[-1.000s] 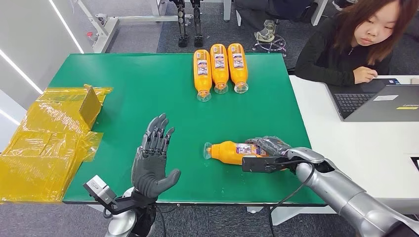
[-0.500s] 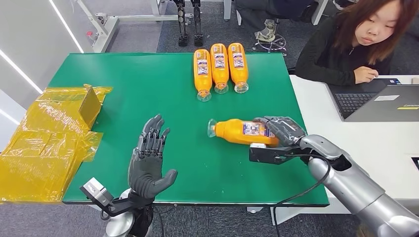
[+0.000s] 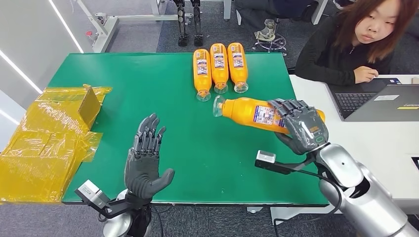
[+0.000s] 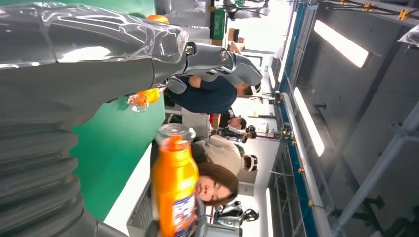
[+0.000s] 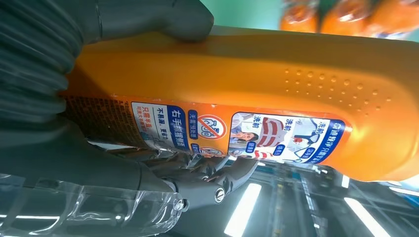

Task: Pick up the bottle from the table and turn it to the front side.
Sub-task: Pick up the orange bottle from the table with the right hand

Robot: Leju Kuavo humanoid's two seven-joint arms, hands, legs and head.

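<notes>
Currently: right hand [image 3: 299,127] wraps orange bottle [image 3: 247,111] at label end, held above green table [image 3: 148,84], right side, cap toward left. Left hand [image 3: 146,160] bare, fingers spread, near-left. Advice: roll wrist slowly, grip firm, avoid three bottles [image 3: 219,68] at far edge.

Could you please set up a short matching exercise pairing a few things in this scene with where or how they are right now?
Things:
1. held bottle
2. left hand
3. three bottles
4. yellow bags

States:
A. lying side by side at the table's far edge
B. open, palm facing right, holding nothing
C. heaped at the table's left end
D. lifted off the table in the right hand

Pairs: 1-D, 2-B, 3-A, 4-C
</notes>
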